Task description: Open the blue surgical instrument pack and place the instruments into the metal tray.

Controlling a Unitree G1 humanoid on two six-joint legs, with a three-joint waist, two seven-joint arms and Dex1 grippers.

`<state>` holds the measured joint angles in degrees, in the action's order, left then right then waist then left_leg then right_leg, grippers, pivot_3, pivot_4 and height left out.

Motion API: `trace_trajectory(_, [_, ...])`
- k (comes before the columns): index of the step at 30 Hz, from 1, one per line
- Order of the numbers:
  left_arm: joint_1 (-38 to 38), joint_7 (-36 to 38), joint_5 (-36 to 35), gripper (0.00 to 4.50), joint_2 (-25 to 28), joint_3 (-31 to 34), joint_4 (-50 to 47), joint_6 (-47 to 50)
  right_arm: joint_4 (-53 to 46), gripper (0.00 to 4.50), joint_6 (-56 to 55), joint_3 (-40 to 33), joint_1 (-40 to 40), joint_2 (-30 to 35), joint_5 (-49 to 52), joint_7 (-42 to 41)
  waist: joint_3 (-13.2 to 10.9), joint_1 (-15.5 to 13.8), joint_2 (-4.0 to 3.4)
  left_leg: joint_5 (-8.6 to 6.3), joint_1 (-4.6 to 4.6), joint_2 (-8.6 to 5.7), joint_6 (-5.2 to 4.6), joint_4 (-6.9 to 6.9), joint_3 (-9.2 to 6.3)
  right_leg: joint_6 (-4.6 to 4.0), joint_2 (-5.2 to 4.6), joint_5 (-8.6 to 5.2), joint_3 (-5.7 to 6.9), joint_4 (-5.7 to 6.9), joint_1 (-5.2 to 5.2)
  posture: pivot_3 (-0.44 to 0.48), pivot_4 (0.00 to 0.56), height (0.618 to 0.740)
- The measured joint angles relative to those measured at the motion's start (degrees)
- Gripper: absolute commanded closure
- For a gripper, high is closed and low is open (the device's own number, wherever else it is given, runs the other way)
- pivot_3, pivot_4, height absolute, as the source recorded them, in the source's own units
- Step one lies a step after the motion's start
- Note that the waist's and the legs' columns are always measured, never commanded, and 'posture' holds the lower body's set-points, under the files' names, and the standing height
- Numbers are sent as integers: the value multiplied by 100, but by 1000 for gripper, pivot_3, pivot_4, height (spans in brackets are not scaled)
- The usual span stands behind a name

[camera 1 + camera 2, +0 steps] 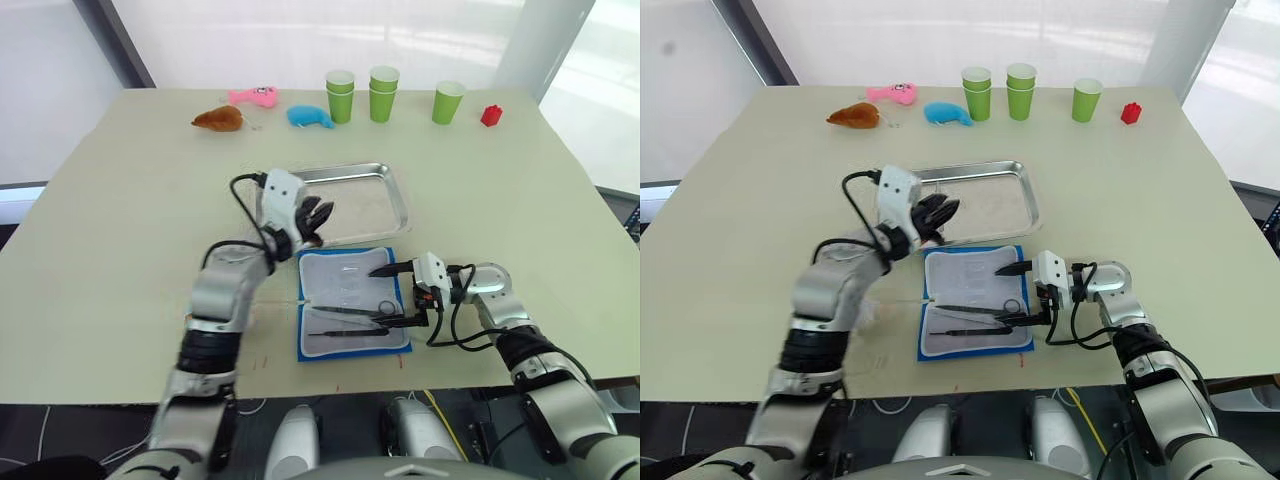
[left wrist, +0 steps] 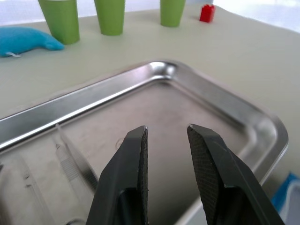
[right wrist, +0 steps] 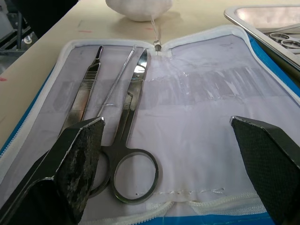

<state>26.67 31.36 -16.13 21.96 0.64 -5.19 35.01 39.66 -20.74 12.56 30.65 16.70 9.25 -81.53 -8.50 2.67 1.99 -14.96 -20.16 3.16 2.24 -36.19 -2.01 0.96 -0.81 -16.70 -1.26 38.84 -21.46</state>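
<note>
The right pincer (image 3: pixel 178 154) gapes wide over the blue surgical instrument pack (image 1: pixel 352 315), which lies open, its white lining holding ring-handled scissors (image 3: pixel 129 140) and slim steel instruments (image 3: pixel 86 89). Beyond the pack's far edge, the left pincer (image 2: pixel 166 136), narrowly parted and empty, hovers over the shiny round-cornered metal tray (image 1: pixel 385 190) on the counter (image 1: pixel 120 200).

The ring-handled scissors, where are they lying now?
The ring-handled scissors lie inside the open blue surgical instrument pack, on its white lining, beside two thinner tools. The right gripper is just over that edge, its fingers wide apart.
</note>
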Motion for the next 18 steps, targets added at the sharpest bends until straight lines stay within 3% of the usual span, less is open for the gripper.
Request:
trace_trajectory(7, [-488, 2615, -1281, 3098, 1549, 356, -332, -153, 61, 0, -23, 0, 28, -11, -4, 13, -4, 9, 4, -12, 5, 1, -21, 0, 4, -3, -1, -2, -3, 0, 1, 0, 150, 740])
trace_trajectory(15, [-689, 5064, -1751, 3098, 2913, 556, 0, -793, 124, 0, -67, 0, 39, -9, -2, 7, -24, -4, -18, -13, 5, 3, -24, 1, 9, -4, 2, -5, -4, -2, -2, 0, 150, 740])
trace_trajectory(18, [-677, 5626, -1803, 2214, 3044, 553, 106, -977, 126, 0, -70, 0, 43, -13, -2, 4, -25, -3, -16, -13, 4, 3, -25, 1, 13, -4, 2, -5, -9, -2, -4, 0, 150, 740])
